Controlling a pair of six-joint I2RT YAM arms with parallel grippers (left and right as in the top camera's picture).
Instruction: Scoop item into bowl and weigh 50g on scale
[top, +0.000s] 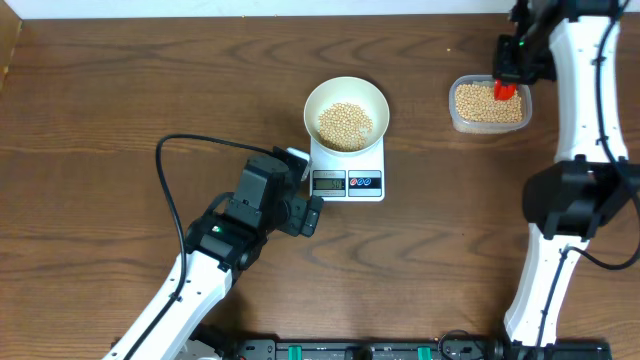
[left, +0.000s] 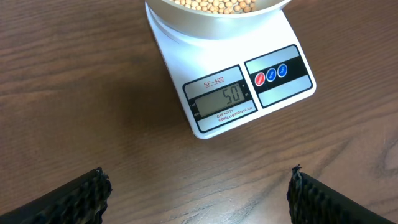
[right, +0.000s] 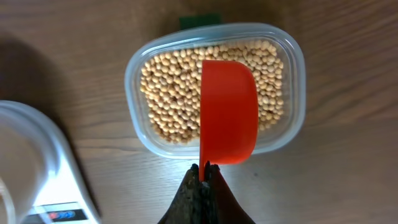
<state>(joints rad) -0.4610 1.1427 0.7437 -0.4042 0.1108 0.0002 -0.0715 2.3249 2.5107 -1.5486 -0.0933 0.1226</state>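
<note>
Overhead: bowl (top: 313, 98) of beans (top: 346, 124) on the scale (top: 347, 181); right gripper (top: 507, 76) with red scoop (top: 505, 91) over the tub (top: 456, 120).

Left wrist: reads 50 (target apparently met, little left to do); left gripper (left: 199, 182) spread wide, scale just ahead, untouched.

Right wrist: pinched shut on the scoop's handle, above the tub's beans.

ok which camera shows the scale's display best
The left wrist view: the scale lies close below the camera and its display plainly reads 50. The overhead view shows the scale small, its display hard to read. The right wrist view catches only a corner of the scale, digits not visible.
</note>
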